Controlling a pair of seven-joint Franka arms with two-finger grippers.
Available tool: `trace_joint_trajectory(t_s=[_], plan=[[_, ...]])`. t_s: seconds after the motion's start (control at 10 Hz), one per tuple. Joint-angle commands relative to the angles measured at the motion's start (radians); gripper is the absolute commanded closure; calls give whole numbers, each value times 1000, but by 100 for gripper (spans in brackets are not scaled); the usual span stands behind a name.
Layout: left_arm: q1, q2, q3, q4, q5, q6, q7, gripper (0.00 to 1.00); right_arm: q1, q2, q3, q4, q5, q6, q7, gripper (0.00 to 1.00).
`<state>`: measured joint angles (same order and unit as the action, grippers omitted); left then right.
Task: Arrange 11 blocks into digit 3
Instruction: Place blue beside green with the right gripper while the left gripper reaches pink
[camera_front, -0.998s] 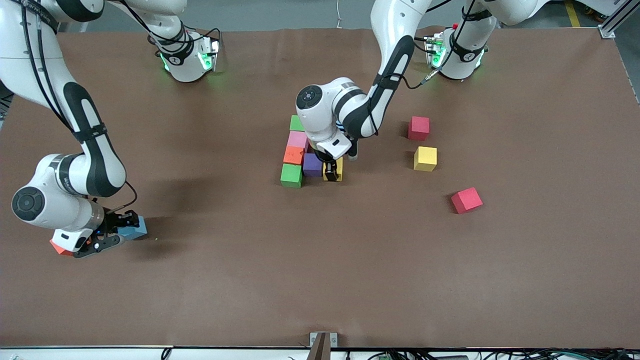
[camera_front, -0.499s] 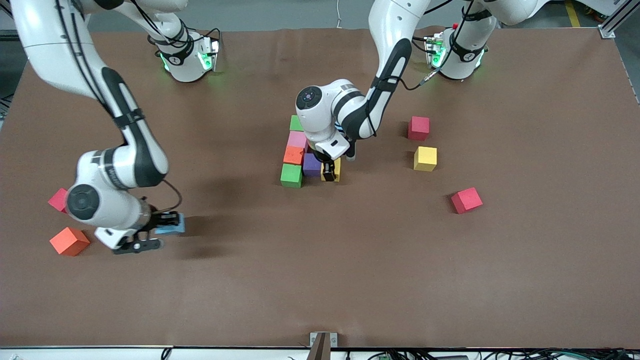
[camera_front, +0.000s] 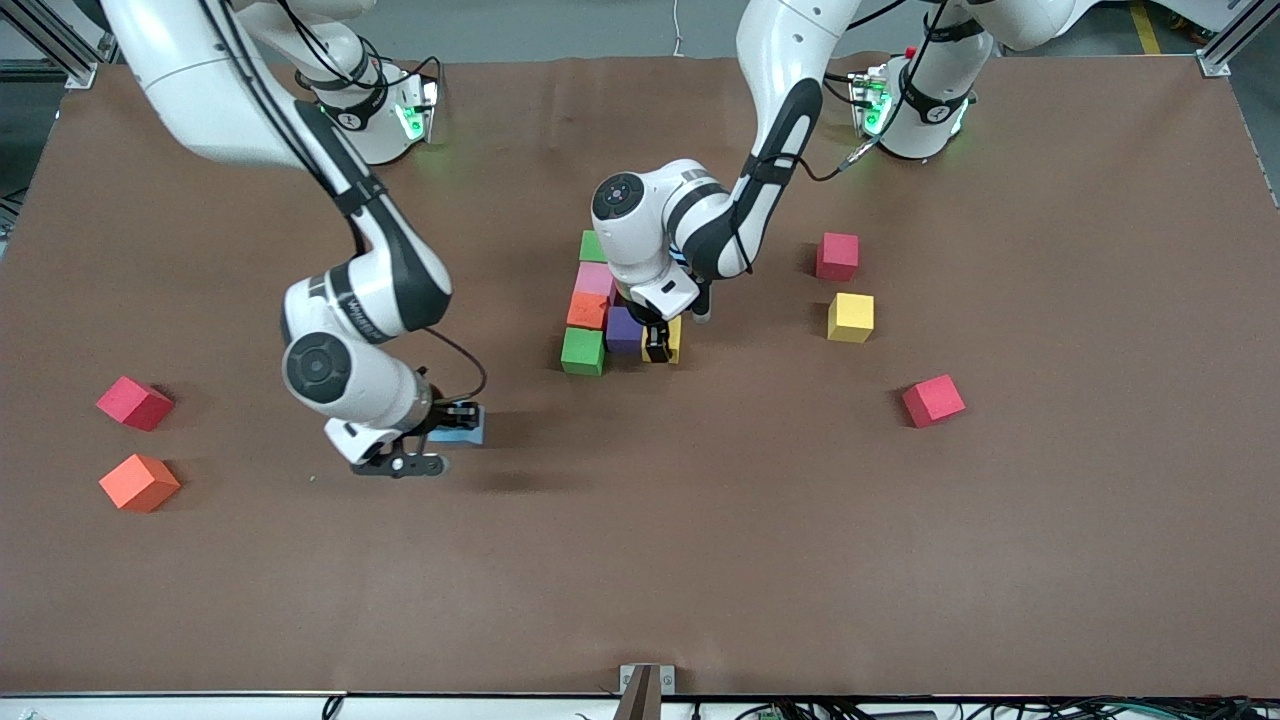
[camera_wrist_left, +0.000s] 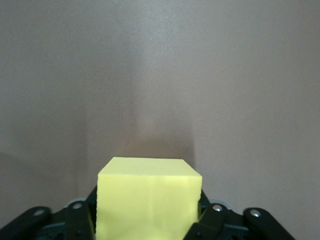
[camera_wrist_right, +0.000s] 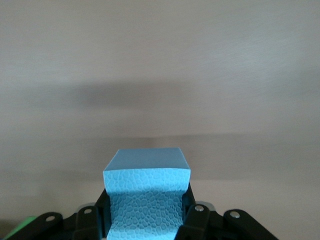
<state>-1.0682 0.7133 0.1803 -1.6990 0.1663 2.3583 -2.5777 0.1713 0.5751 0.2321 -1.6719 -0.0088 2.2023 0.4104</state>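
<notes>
- Gripping a blue block (camera_front: 462, 428) between pinched fingers (camera_wrist_right: 197, 220), the right gripper (camera_front: 440, 440) hangs over the worktop (camera_front: 700, 560), at eight o'clock from the digit 3 (camera_front: 605, 310).
- The left gripper (camera_front: 657, 345) straddles a yellow block (camera_wrist_left: 148, 200) at the figure's corner; whether its fingers (camera_wrist_left: 212, 220) squeeze or release cannot be told.

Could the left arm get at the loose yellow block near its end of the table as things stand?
Probably not at once: the left gripper is down at another yellow block in the figure. Otherwise the way looks free: the loose yellow block stands alone on the table, with a red block beside it, apart.
</notes>
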Motion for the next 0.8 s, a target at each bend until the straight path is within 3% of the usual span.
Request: trace_joint_trajectory(t_s=[0.0, 0.3, 0.7], plan=[[-4, 8, -1, -1, 7, 3, -16, 0, 62, -18, -5, -16, 29, 51, 108, 100], [1, -95, -1, -53, 12, -50, 5, 0, 134, -1, -5, -3, 23, 77, 229, 100], [72, -296, 4, -229, 19, -60, 178, 0, 204, 35, -8, -2, 13, 117, 364, 99]])
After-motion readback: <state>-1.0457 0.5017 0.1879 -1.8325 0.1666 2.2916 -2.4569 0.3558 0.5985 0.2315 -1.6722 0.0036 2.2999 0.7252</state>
